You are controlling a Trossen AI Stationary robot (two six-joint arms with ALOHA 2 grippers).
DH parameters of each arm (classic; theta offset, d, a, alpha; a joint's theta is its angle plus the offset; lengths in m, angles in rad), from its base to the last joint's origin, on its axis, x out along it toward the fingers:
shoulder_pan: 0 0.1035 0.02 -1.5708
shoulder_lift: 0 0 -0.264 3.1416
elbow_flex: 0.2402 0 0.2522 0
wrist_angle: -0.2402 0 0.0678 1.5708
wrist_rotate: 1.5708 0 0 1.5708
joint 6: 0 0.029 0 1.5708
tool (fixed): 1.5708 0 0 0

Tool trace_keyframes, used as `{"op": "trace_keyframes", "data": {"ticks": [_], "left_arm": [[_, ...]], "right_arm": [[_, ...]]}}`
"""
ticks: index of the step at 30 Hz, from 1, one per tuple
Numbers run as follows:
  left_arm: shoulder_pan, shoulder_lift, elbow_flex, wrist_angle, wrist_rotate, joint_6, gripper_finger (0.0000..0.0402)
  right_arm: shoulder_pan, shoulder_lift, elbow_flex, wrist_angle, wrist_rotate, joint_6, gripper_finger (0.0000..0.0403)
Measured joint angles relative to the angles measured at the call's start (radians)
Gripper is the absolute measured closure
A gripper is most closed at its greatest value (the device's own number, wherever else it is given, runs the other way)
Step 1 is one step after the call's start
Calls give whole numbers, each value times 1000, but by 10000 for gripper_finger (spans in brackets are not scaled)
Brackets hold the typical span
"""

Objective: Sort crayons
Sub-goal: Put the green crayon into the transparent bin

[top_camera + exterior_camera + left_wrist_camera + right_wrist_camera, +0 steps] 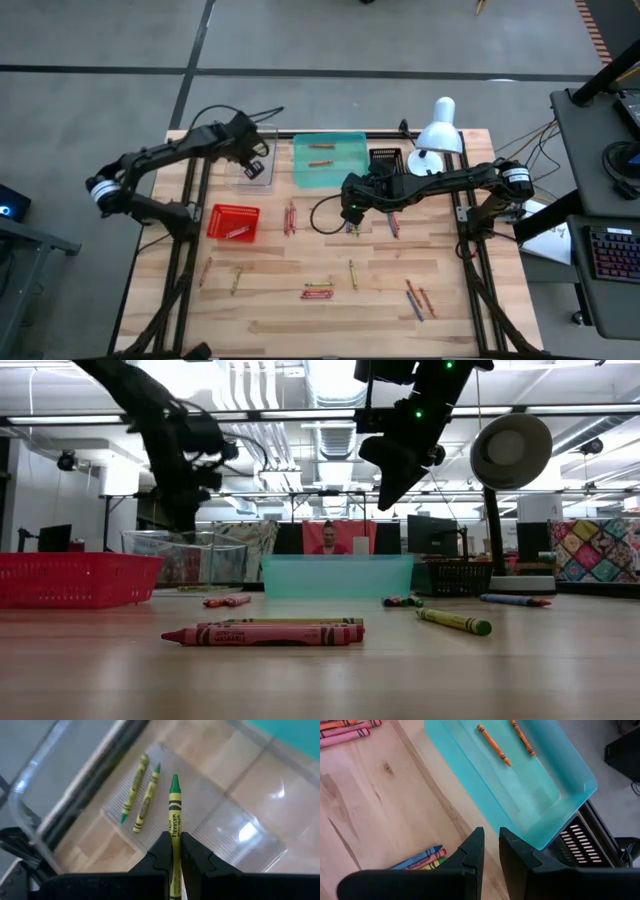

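My left gripper [256, 166] is over a clear plastic tray [250, 176] at the far left and is shut on a green crayon [174, 815]. Two more green crayons [141, 792] lie flat on the clear tray's floor [210, 815]. My right gripper [351, 208] hangs above the table's middle, just near of the teal tray [330, 172]. Its fingers [472, 850] are a narrow gap apart and empty. Two orange crayons [492, 738] lie in the teal tray [540, 795]. A small bunch of blue, red and green crayons [422, 859] lies on the wood beside the right gripper. My left gripper pinches the green crayon's paper-wrapped shaft [175, 832] between its two fingers. The fingers lie along the crayon, and its pointed tip [174, 782] sticks out beyond them. The crayon is lifted clear above the clear tray's floor.
A red mesh basket [233, 222] stands at the left with a crayon in it. Loose crayons lie over the near half of the table: red ones [290, 217], a pair [318, 291], others [418, 299]. A white lamp [438, 130] and a black basket [385, 158] stand far right.
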Motion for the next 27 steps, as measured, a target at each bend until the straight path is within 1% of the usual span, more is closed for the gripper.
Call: {"op": "trace_keyframes", "data": {"ticks": [5, 11, 19, 21, 27], "left_arm": [[32, 81, 0, 29, 1, 46, 401], [40, 141, 2, 76, 1, 87, 401], [46, 217, 50, 84, 0, 149, 401], [47, 236, 51, 96, -10, 156, 394], [46, 288, 51, 123, -95, 174, 362]], "right_arm": [[-2, 0, 0, 2, 1, -3, 353], [-11, 0, 0, 28, 1, -27, 353], [-19, 0, 0, 63, 1, -50, 353], [-18, 0, -1, 65, 1, -50, 353], [-18, 0, -9, 68, 1, -51, 353]]}}
